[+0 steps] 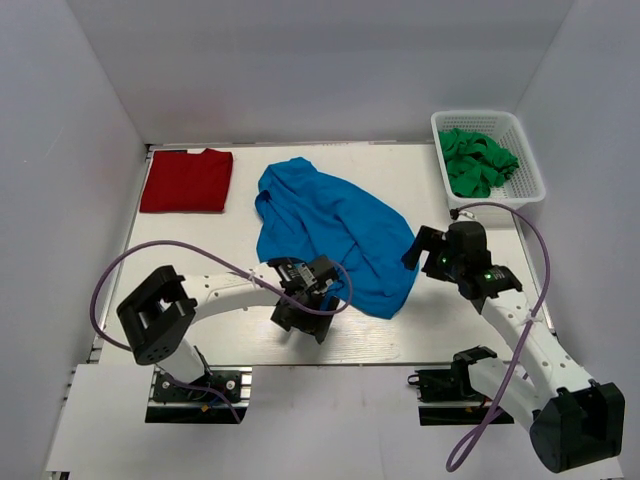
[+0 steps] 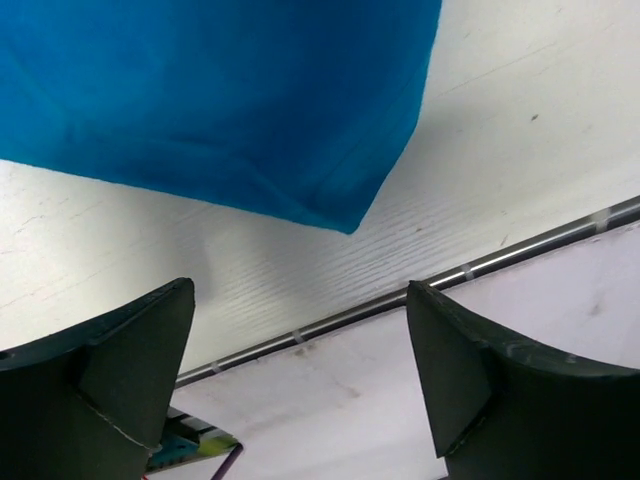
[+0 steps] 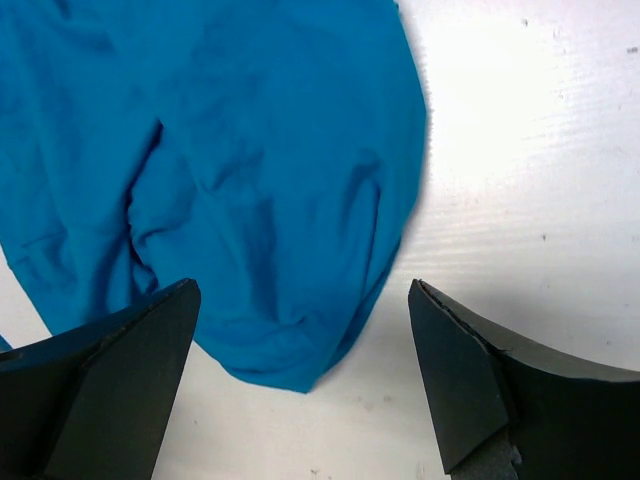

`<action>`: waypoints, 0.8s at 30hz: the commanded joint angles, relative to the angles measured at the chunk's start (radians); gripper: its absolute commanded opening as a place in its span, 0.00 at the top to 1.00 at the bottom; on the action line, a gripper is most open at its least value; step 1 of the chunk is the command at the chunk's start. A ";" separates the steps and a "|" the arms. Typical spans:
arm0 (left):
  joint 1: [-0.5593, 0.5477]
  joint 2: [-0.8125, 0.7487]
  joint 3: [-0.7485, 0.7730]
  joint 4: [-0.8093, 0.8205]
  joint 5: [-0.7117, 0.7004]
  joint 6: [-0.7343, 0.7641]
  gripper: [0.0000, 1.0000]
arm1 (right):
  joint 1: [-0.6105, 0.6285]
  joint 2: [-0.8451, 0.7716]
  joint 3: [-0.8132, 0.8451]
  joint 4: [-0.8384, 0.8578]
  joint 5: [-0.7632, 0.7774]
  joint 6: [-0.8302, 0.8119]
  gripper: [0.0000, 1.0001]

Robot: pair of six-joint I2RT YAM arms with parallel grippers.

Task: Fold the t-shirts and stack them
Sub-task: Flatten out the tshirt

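A bright blue t-shirt (image 1: 335, 232) lies crumpled and unfolded in the middle of the table. A dark red t-shirt (image 1: 187, 180) lies folded flat at the back left. My left gripper (image 1: 306, 318) is open and empty, just off the blue shirt's near edge; the shirt's corner (image 2: 340, 215) shows ahead of it in the left wrist view. My right gripper (image 1: 418, 247) is open and empty at the shirt's right edge; the blue cloth (image 3: 250, 190) lies under and ahead of it in the right wrist view.
A white basket (image 1: 533, 190) with green cloth (image 1: 477, 160) stands at the back right. White walls enclose the table on three sides. The table's near edge rail (image 2: 520, 252) runs close to the left gripper.
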 commanded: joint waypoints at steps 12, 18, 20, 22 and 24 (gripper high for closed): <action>-0.019 0.065 -0.002 0.109 -0.129 -0.060 0.25 | 0.003 -0.043 -0.070 -0.074 -0.130 0.019 0.10; -0.019 0.137 0.032 0.134 -0.146 -0.051 0.47 | 0.014 0.001 -0.142 -0.046 -0.278 -0.007 0.10; -0.007 0.139 0.032 0.134 -0.181 -0.060 0.69 | 0.029 0.029 -0.159 -0.041 -0.288 -0.018 0.10; 0.005 0.120 0.032 0.125 -0.192 -0.077 1.00 | 0.047 0.043 -0.176 -0.009 -0.290 -0.016 0.12; 0.005 0.085 0.032 0.125 -0.215 -0.090 1.00 | 0.058 0.050 -0.182 0.017 -0.305 -0.013 0.13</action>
